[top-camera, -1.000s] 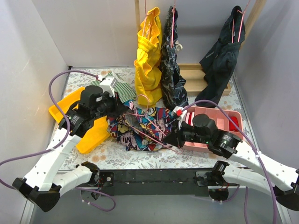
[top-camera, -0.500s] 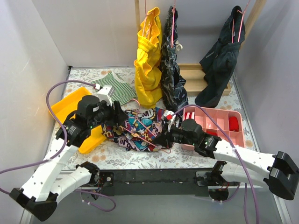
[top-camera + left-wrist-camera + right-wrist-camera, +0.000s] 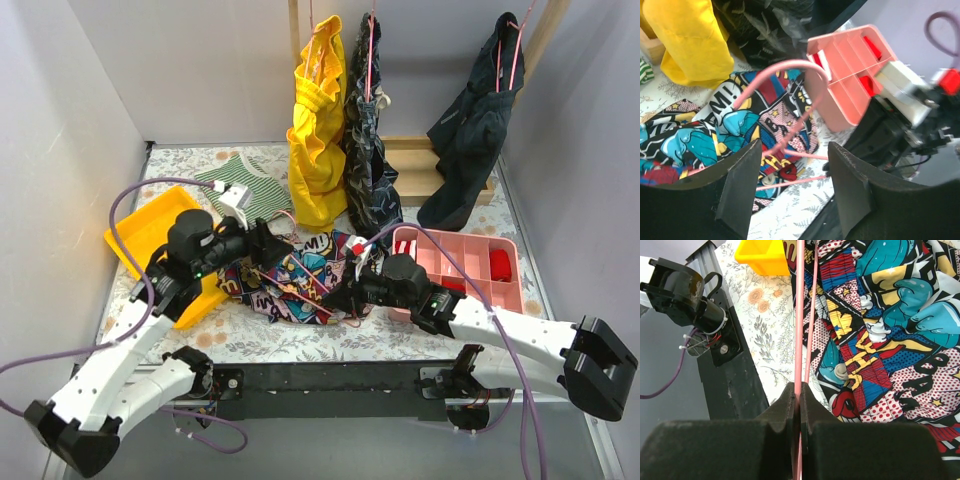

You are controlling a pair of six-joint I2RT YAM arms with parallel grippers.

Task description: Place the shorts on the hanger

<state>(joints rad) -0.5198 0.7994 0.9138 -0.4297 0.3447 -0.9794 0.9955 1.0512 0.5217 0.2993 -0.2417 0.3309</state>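
Note:
The comic-print shorts (image 3: 300,272) lie crumpled on the floral tabletop between my two arms, also seen in the left wrist view (image 3: 715,142) and the right wrist view (image 3: 880,330). The thin pink hanger (image 3: 296,287) lies across the shorts, its hook (image 3: 785,67) curving up toward the yellow garment. My right gripper (image 3: 335,297) is shut on one wire of the hanger (image 3: 799,340) at the shorts' near right edge. My left gripper (image 3: 275,243) hovers over the shorts' left side, open (image 3: 795,192), the hanger's neck between its fingers.
A yellow bin (image 3: 140,235) sits at the left and a pink compartment tray (image 3: 470,262) at the right. A green striped garment (image 3: 250,185) lies behind. A yellow garment (image 3: 318,130), a dark patterned one (image 3: 368,150) and a navy one (image 3: 470,120) hang at the back.
My left gripper was shut a second ago and has opened. My right gripper has moved left and lower with the hanger, and the shorts have settled flatter on the table.

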